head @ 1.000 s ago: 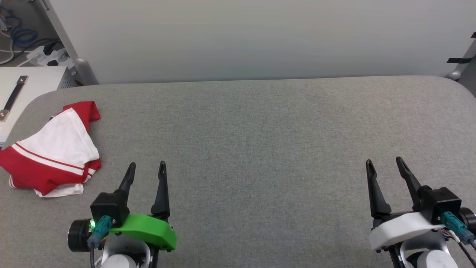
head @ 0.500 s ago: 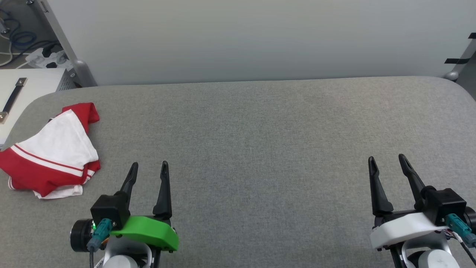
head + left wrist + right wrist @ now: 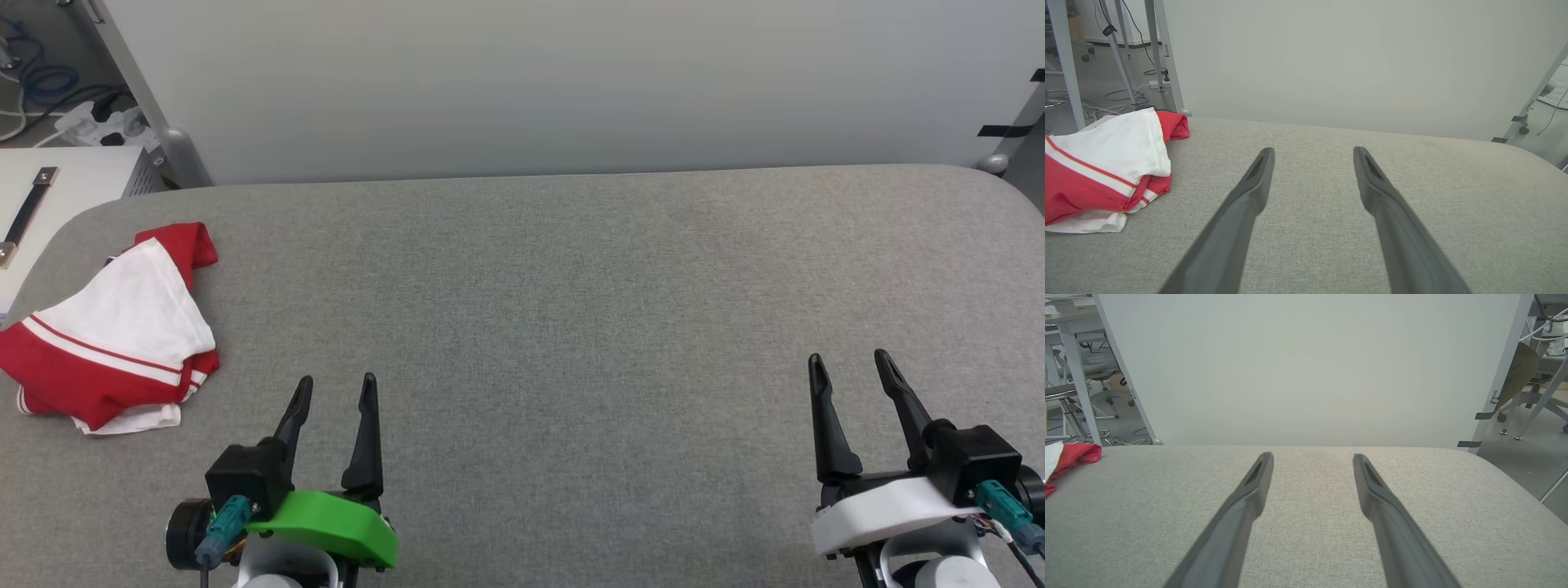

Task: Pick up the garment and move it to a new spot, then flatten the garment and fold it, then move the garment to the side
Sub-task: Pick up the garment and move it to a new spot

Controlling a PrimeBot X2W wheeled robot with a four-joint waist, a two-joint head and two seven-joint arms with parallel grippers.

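From the head: one garment (image 3: 114,335) lies bunched at the worktop's (image 3: 555,286) left edge. There are two grippers near the front edge: left gripper (image 3: 336,380) and right gripper (image 3: 847,357), jaws spread and empty.

Left wrist: the garment (image 3: 1106,163) is left of the fingers, apart.

Right wrist: a red scrap of the garment (image 3: 1073,454) shows at the far left.

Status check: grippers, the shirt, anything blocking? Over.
Left gripper open, empty. Right gripper open, empty. Garment bunched at table left edge, lying free. Nothing between it and left gripper.

Matt cloth garment (image 3: 131,318), seemingly woven tabletop (image 3: 571,294)
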